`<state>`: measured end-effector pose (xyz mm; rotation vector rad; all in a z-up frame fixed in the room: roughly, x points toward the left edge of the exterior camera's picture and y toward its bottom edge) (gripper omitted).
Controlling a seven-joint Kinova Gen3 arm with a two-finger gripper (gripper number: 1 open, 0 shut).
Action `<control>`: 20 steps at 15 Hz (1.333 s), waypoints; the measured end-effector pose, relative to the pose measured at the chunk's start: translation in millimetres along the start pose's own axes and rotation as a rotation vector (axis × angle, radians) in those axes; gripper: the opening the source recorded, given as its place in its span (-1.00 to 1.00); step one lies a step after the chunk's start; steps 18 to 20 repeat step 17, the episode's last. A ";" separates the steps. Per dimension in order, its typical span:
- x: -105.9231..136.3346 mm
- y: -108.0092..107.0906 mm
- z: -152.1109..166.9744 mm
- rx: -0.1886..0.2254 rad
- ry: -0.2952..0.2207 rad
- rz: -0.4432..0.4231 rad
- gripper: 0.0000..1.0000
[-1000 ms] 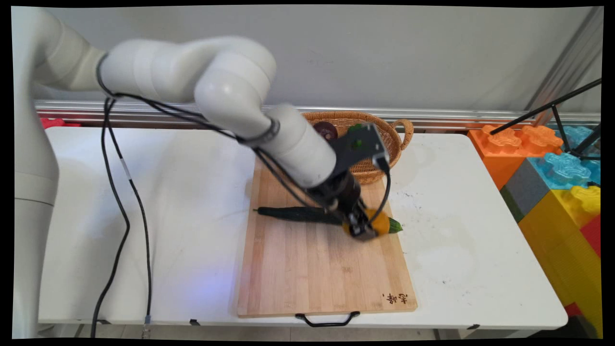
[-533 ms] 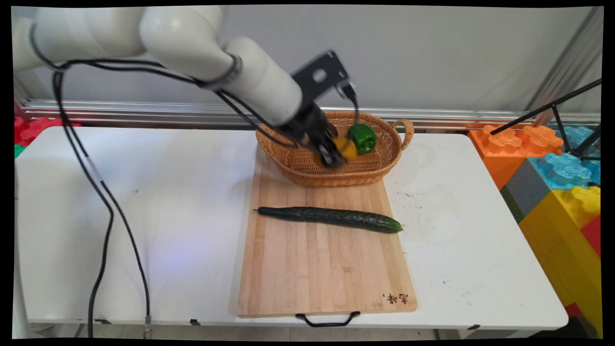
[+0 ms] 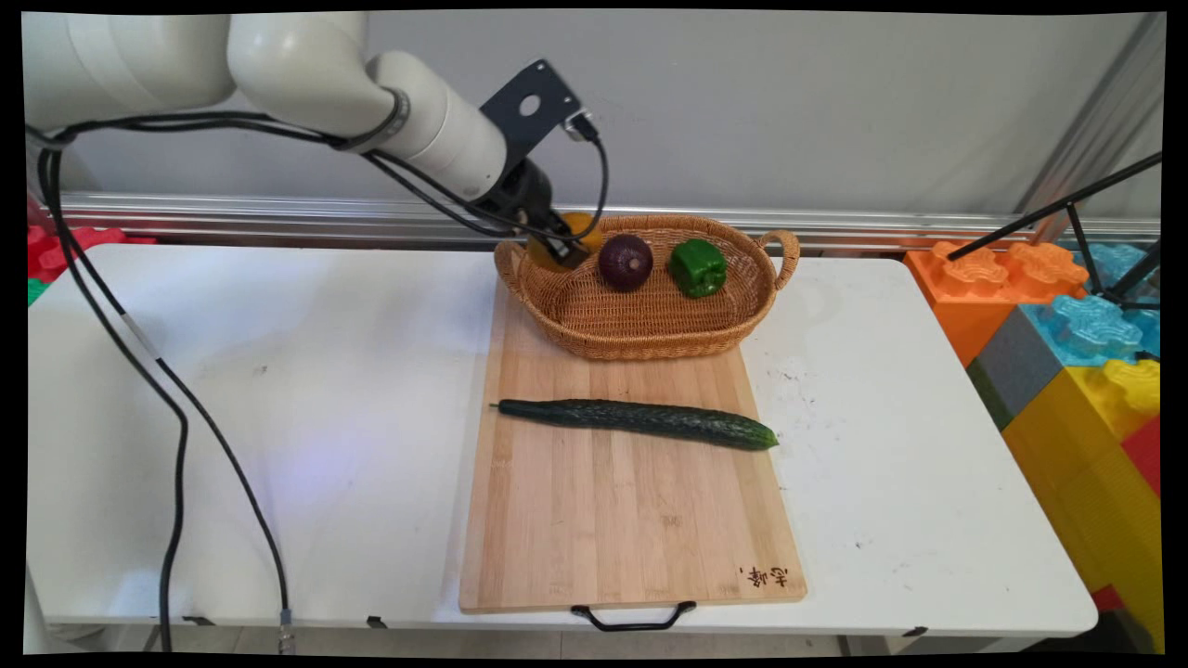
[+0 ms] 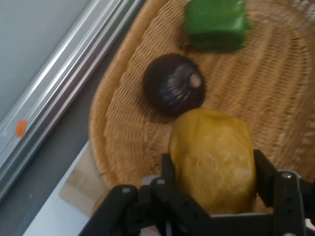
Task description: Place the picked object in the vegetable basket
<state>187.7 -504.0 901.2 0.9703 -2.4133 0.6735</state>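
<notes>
White table (image 3: 325, 371) spans the whole scene below the gripper. Wooden cutting board (image 3: 631, 520) lies on it, below and toward the camera from the gripper, well apart from it, black handle at its near edge. Wicker basket (image 3: 650, 325) sits at the board's far end, directly under the gripper, overlapping the board's far edge. Cucumber (image 3: 640, 419) lies across the board, on the near side of the basket, well clear of the gripper.

Gripper (image 3: 557, 249) hangs over the basket's left rim, arm coming in from upper left w/ cables trailing. Fingers clenched on a yellow-orange fruit (image 4: 212, 160), one pad each side of it in hand view; fruit is off the basket floor, held above the weave (image 4: 275, 98). Can't tell what kind of fruit.

Dark purple round item (image 3: 625, 262) in the basket, just beside the gripper on its right in main view; in hand view it sits just beyond the held fruit (image 4: 173, 91). Green pepper (image 3: 698, 267) further right of that, also in the basket, near but not touching the purple one.
</notes>
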 end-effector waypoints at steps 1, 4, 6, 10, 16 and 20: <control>-5.6 -4.5 7.7 0.009 -0.003 -0.024 -1.00; -20.0 -13.9 38.0 0.018 0.006 -0.100 -1.00; -24.3 -16.9 58.9 0.019 0.021 -0.137 -1.00; -31.1 -25.0 96.1 0.035 0.045 -0.184 -1.00; -36.0 -26.4 121.5 0.027 0.051 -0.192 1.00; -34.2 -24.2 122.5 0.019 0.056 -0.190 1.00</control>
